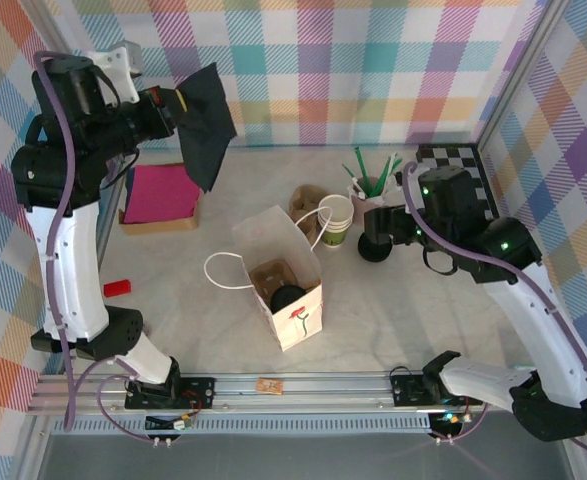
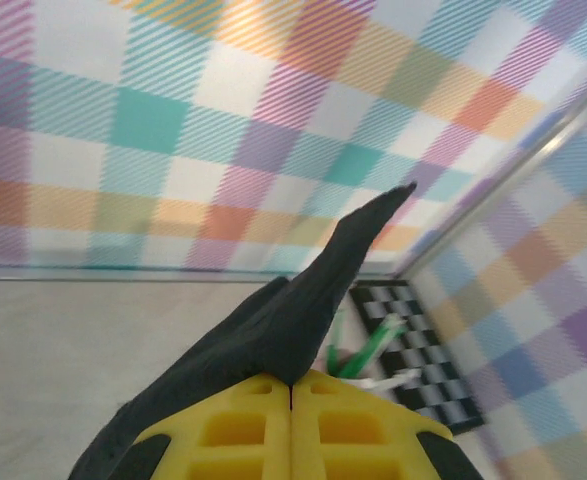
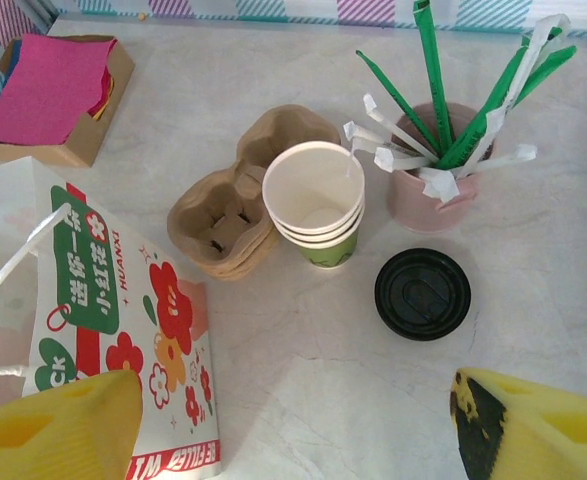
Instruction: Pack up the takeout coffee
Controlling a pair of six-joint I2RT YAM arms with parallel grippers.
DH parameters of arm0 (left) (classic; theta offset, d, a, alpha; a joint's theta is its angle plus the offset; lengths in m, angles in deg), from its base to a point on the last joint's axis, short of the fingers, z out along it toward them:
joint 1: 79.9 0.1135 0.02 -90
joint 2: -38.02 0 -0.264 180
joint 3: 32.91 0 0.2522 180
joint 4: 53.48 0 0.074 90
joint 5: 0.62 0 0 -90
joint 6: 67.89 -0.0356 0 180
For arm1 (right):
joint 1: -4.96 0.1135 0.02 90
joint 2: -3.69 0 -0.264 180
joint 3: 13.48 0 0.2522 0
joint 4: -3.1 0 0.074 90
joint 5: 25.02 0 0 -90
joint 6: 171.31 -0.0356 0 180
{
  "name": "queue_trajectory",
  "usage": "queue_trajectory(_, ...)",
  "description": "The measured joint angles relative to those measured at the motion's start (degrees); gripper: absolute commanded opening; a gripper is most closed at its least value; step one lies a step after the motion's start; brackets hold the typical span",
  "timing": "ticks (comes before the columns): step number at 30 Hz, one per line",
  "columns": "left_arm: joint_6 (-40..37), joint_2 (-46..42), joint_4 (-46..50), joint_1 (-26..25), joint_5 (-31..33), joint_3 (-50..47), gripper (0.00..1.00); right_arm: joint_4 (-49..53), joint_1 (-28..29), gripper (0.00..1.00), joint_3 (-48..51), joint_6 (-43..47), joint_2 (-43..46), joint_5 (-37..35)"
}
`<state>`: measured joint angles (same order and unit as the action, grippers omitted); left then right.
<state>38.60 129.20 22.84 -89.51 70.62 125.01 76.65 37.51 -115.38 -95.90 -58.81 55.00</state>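
Fig. | left tool [image 2: 292, 405] clamped on black sheet [image 1: 205, 125], raised, I judge, for the bag [image 1: 298, 322] | right tool [image 3: 293, 430] spread wide, empty, above worktop [image 1: 403, 320] | takeout coffee [image 1: 288, 296] sits inside bag, lid up

The coffee [image 1: 288, 296] stands upright inside the open white bag [image 1: 301, 320] mid-table, at the bag's near end. Its round black lid faces up, touching a brown carrier [image 1: 269, 271].
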Motion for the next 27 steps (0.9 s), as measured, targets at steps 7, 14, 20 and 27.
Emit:
queue_trajectory(7, 7.06, -4.07, -9.07, -0.98, -10.05, -4.46, 0.00, 0.76, 0.00, 0.80, 0.63, -1.05, 1.11, 0.20)
queue_trajectory(14, 15.37, -8.96, -19.04, -4.63, -17.75, -11.17, 0.00, 1.11, 0.00, 0.79, 0.92, -2.23, 3.39, 1.18)
queue_trajectory(20, 19.87, -14.10, -25.31, -7.87, -20.22, -19.23, 0.00, 1.18, 0.00, 0.79, 1.31, -3.02, 4.74, 1.55)
queue_trajectory(27, 21.49, -19.52, -27.74, -11.30, -20.15, -30.38, 0.00, 1.18, 0.00, 0.78, 1.31, -3.26, 4.94, 1.70)
